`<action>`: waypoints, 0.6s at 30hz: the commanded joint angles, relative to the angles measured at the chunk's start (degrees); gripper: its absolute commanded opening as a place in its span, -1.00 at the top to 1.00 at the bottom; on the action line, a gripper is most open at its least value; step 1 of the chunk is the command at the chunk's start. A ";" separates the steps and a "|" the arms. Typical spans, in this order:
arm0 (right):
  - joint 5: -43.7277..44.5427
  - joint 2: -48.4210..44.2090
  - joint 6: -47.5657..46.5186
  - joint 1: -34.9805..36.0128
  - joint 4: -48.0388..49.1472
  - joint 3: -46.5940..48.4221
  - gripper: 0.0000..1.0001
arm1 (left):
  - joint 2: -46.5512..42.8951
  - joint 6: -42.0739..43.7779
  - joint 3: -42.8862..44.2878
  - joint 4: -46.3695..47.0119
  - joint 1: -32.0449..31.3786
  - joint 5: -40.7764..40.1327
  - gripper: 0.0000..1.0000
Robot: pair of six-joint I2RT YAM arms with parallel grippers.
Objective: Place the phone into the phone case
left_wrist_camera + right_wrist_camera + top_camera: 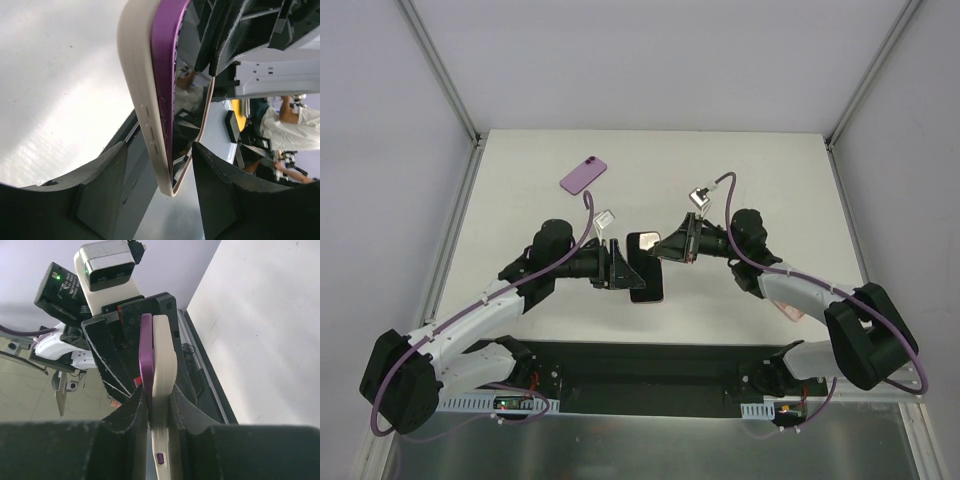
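Note:
A purple phone lies against a cream phone case, and my right gripper is shut on the pair, pinching both edges together. In the top view the phone's dark screen hangs above the table between both arms, with the right gripper at its upper right. My left gripper is open at its left side. In the left wrist view the case and the phone's purple edge reach down between the fingers, with a gap on each side around the left gripper.
A flat purple object lies on the white table at the back left. A pink object shows beneath the right arm. Grey walls close the table at the left, right and back.

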 commanded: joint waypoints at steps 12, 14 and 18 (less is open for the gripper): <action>-3.47 -1.00 5.19 -0.32 9.86 2.14 0.06 | 1.33 -6.59 -4.24 19.60 0.22 9.95 0.92; -3.30 -1.36 5.36 -0.68 9.14 3.20 -0.01 | 1.50 -5.63 -4.25 19.33 0.13 10.57 0.96; -3.56 -0.92 6.68 -1.20 8.87 5.22 -0.08 | 2.29 -4.04 -4.51 19.33 0.13 12.42 0.99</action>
